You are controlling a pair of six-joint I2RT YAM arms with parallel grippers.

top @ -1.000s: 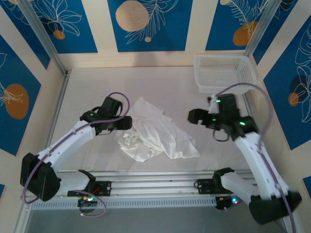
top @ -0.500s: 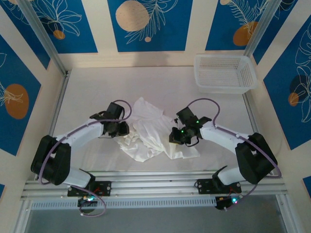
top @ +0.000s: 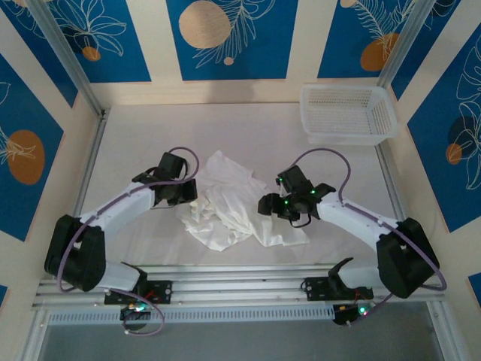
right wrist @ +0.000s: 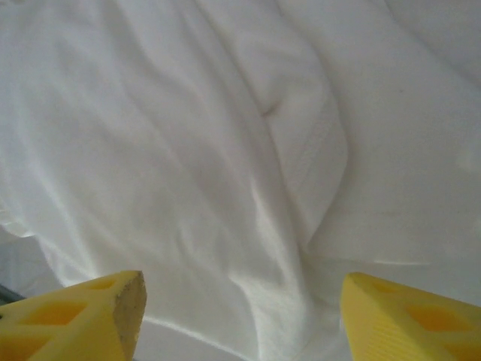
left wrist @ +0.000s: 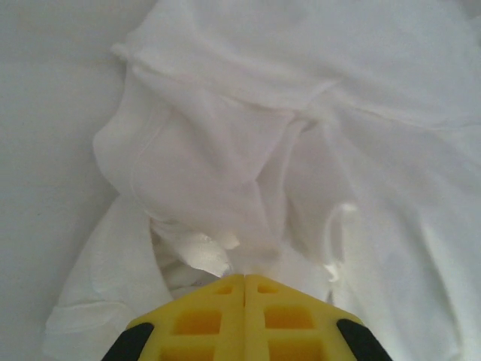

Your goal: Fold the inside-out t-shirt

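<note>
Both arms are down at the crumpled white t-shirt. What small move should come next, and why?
Probably close the right pincer. Its fingers stand apart just over the wrinkled t-shirt, gripping nothing, while the left pincer is shut and empty above it. The shirt lies bunched, so both grips seem needed before spreading it.

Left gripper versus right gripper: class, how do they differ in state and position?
The left gripper is shut, empty above the t-shirt; the right gripper stands open, holding nothing. The left gripper sits at the shirt's left edge, the right gripper at its right side. Both have yellow fingers close over the fabric.
</note>
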